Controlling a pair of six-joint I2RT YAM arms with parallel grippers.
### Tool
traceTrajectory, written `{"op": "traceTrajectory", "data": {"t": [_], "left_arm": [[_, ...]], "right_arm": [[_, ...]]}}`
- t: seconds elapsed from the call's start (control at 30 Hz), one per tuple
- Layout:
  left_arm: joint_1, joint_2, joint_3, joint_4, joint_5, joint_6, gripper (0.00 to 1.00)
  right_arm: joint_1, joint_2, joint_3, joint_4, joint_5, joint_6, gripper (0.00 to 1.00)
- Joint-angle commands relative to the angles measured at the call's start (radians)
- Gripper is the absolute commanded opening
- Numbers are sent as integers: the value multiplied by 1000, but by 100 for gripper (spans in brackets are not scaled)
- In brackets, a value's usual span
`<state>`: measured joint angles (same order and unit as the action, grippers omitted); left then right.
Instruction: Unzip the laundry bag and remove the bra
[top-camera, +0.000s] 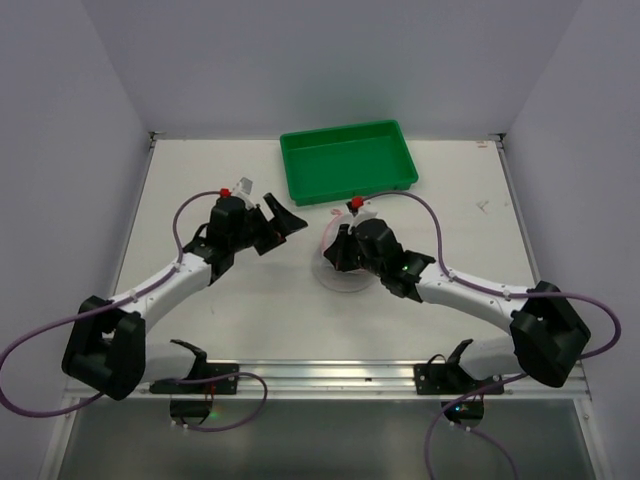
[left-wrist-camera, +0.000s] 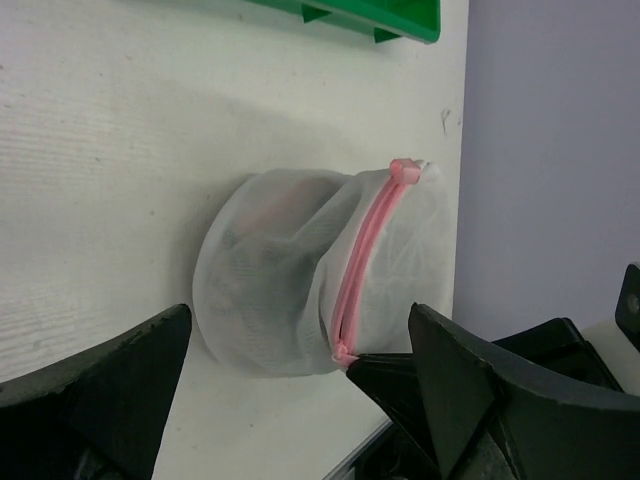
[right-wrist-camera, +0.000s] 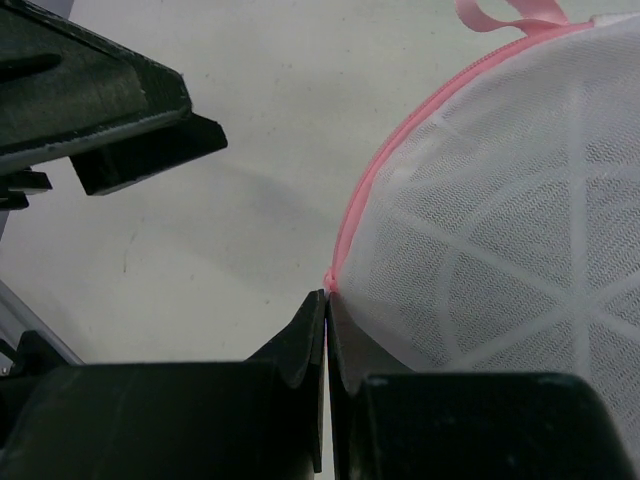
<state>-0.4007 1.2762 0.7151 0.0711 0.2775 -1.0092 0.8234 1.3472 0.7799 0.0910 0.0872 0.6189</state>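
The laundry bag (left-wrist-camera: 290, 250) is a round white mesh pouch lying on the table. Its pink zipper (left-wrist-camera: 365, 255) is closed along the edge. A dark shape (left-wrist-camera: 255, 275) shows through the mesh. The bag also shows in the top view (top-camera: 347, 281) and the right wrist view (right-wrist-camera: 500, 230). My right gripper (right-wrist-camera: 327, 297) is shut, pinching the pink zipper end at the bag's rim, and it shows in the top view (top-camera: 335, 243). My left gripper (left-wrist-camera: 300, 307) is open and empty, its jaws wide apart, a little short of the bag, to its left (top-camera: 287, 222).
A green rectangular tray (top-camera: 347, 160) stands at the back of the table, just behind the bag, and its corner shows in the left wrist view (left-wrist-camera: 400, 20). The left gripper (right-wrist-camera: 100, 90) appears at the upper left of the right wrist view. White walls enclose the table.
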Motion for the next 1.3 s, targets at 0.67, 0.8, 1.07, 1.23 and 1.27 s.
{"op": "traceTrajectory", "data": {"t": [0.67, 0.8, 1.07, 1.23, 1.27], "left_arm": [[-185, 204, 101, 88, -70, 3, 0], [-122, 169, 55, 84, -29, 3, 0], [-3, 181, 64, 46, 133, 153, 0], [13, 316, 281, -68, 236, 303, 3], [14, 333, 317, -92, 239, 313, 7]], "right_arm": [[17, -152, -65, -72, 155, -39, 0], [-19, -241, -137, -160, 238, -45, 0], [-179, -330, -179, -249, 169, -76, 0], [-165, -252, -122, -151, -64, -114, 0], [-155, -234, -110, -123, -81, -107, 0]]}}
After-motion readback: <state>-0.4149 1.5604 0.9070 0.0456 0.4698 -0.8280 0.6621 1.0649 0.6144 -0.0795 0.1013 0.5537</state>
